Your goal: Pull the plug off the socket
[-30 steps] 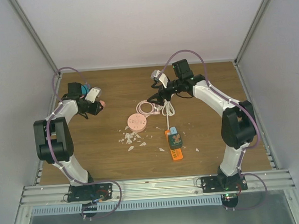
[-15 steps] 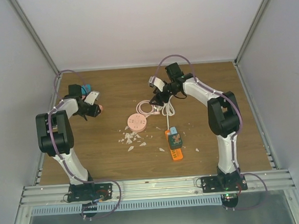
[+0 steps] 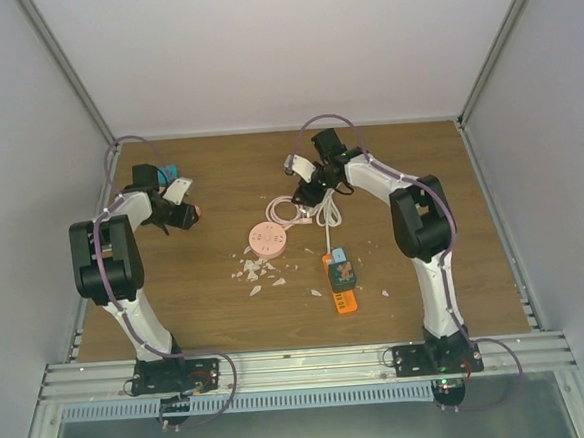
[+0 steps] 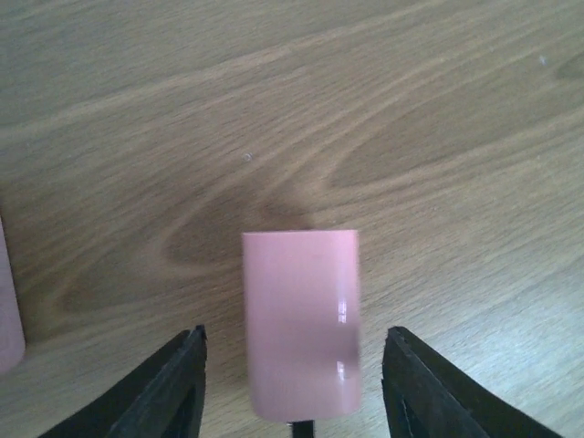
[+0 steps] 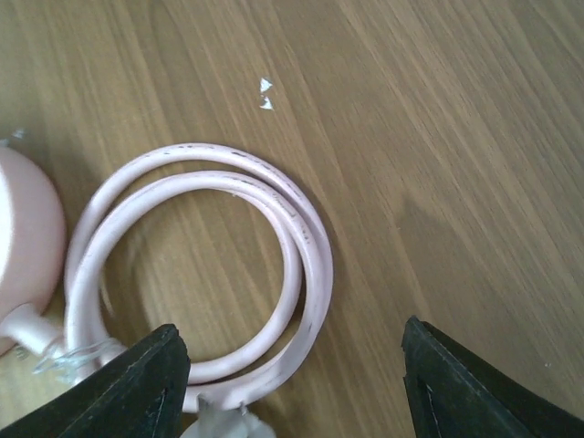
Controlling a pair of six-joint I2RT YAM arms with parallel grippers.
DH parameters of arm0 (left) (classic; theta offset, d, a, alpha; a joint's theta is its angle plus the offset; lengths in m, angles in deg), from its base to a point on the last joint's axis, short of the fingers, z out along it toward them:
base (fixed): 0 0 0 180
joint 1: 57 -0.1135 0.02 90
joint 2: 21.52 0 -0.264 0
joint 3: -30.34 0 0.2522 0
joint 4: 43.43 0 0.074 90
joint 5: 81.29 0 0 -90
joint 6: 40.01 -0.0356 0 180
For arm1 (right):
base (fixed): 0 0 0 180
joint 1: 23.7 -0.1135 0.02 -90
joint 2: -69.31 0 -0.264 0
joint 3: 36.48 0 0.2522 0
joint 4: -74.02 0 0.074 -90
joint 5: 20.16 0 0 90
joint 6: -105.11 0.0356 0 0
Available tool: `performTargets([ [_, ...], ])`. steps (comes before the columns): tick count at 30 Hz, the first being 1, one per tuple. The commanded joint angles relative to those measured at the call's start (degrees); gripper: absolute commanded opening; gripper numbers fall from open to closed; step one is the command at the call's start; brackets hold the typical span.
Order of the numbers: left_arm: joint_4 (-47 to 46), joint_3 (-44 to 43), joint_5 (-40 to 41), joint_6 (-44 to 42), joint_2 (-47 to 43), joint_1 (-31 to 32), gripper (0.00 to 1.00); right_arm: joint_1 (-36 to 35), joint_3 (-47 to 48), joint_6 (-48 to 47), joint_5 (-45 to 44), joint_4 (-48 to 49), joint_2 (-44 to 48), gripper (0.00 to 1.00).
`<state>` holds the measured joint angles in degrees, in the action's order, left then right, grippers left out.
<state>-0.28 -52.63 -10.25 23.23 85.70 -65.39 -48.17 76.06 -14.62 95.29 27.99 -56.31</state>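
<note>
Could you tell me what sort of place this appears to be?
Most likely a lab test cell, not a home: plain white walls on aluminium framing enclose a wooden table, with the left arm and right arm bolted to a metal rail.

We see 2 arms rising from their bases and folding forward at dark elbows. The left arm [image 3: 105, 267] climbs steeply, then its white forearm leans away and inward. Its wrist is bent so that the left gripper [image 3: 189, 215] points down and inward. In its wrist view, its 2 black fingers [image 4: 169, 392] stand apart with tips level, the jaws parted. The right arm [image 3: 420, 225] stands tall, its forearm stretching far and inward, with the right gripper [image 3: 303, 192] angled down. We find its 2 fingers [image 5: 137, 388] set wide, 1 at each side of the gap, jaws spread.
</note>
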Motion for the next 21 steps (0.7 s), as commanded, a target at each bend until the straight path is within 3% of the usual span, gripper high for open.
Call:
performTargets([
  [1,0.09,-1.49,-0.07,-0.44,-0.94,-0.56,0.59,-1.08,2.69,0.67,-3.70,2.04,-3.37,0.64],
  [8,-0.24,-1.68,-0.74,-0.93,-3.73,-0.49,0.81,-1.91,4.58,0.64,-7.30,3.40,-7.72,0.59],
  [11,-0.91,-1.75,-0.54,-2.20,-5.72,-0.49,0.98,-2.15,5.48,0.12,-9.24,3.97,-9.38,0.59],
  [21,-2.67,-3.62,1.35,-4.08,-10.11,-0.49,0.99,0.07,6.43,-0.43,-14.56,5.48,-11.92,0.51],
])
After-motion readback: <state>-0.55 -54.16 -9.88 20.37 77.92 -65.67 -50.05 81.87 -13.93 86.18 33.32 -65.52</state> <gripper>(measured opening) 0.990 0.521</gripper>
